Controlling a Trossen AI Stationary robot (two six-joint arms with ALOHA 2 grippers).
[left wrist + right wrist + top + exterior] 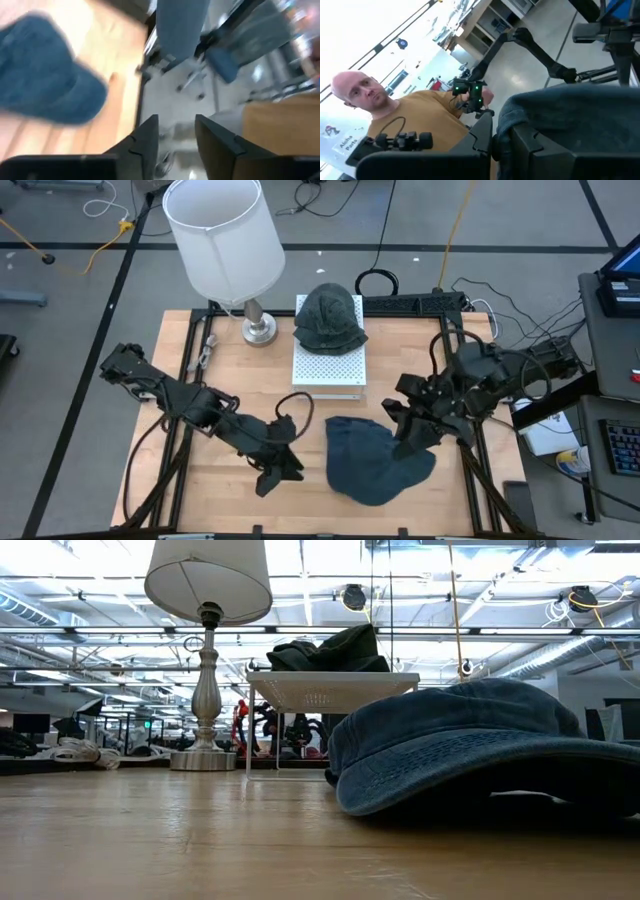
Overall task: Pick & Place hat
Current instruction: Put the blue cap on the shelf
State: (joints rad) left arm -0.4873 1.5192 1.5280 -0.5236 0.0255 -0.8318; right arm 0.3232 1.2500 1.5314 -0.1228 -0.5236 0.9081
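A blue denim cap (370, 465) (470, 740) hangs in the air over the wooden table's near middle, held by my right gripper. My right gripper (405, 448) (501, 145) is at the cap's right side, shut on its edge. My left gripper (280, 475) (176, 135) hovers open just left of the cap (40, 75), touching nothing. A dark green hat (330, 318) (335, 650) sits on top of a white perforated stand (330, 370). My right gripper pinches the cap's edge (506, 122) between its two fingers, coming from the table's right side. The cloth bunches up right at the fingers. The rest of the cap (570, 115) spreads away from them toward the table's left; it hangs in the air, off the table.
A lamp with a white shade (222, 235) (207, 580) stands at the far left of the table, next to the white stand (330, 690). Bare wood lies left and near of the cap. A person shows beyond the table in the right wrist view.
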